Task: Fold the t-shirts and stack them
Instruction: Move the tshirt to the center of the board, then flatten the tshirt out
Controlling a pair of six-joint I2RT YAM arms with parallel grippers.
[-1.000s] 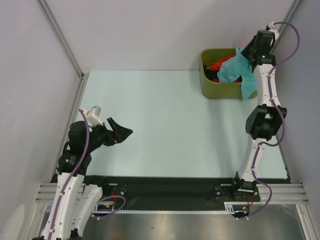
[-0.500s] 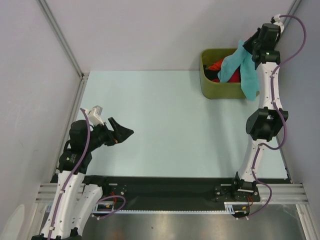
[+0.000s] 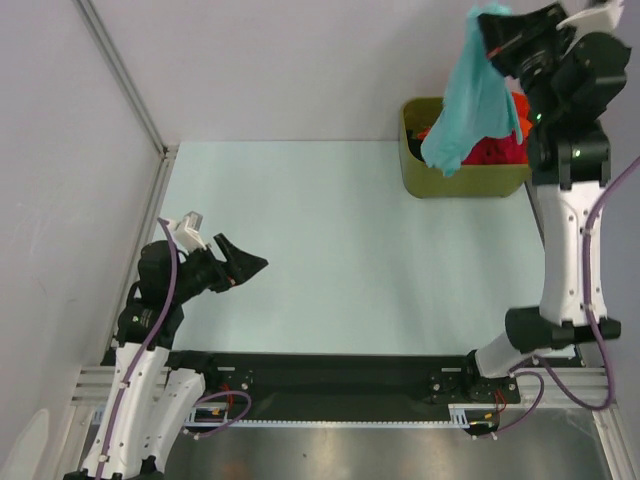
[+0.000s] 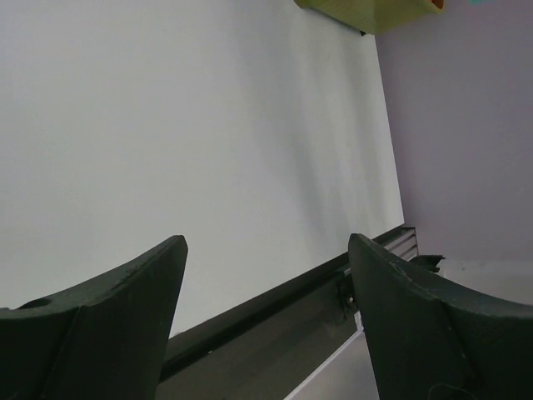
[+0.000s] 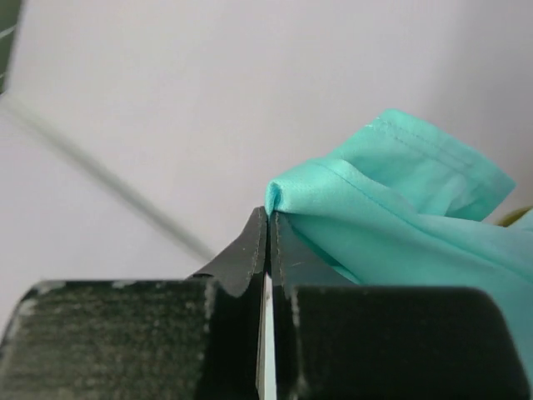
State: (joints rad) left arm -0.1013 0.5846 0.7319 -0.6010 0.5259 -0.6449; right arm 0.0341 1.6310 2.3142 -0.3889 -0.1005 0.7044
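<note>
over pale table (image 3: 350,230), teal t-shirt (image 3: 470,100) now higher

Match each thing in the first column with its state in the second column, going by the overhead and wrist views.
Things:
1. teal t-shirt
2. left pincer
3. right pincer
4. olive bin

States:
A. open, holding nothing
B. stands on the table at its far right, red cloth inside
C. hangs in mid-air, gripped at its top
D. shut on teal cloth

Pairs: 1-C, 2-A, 3-D, 4-B
</note>
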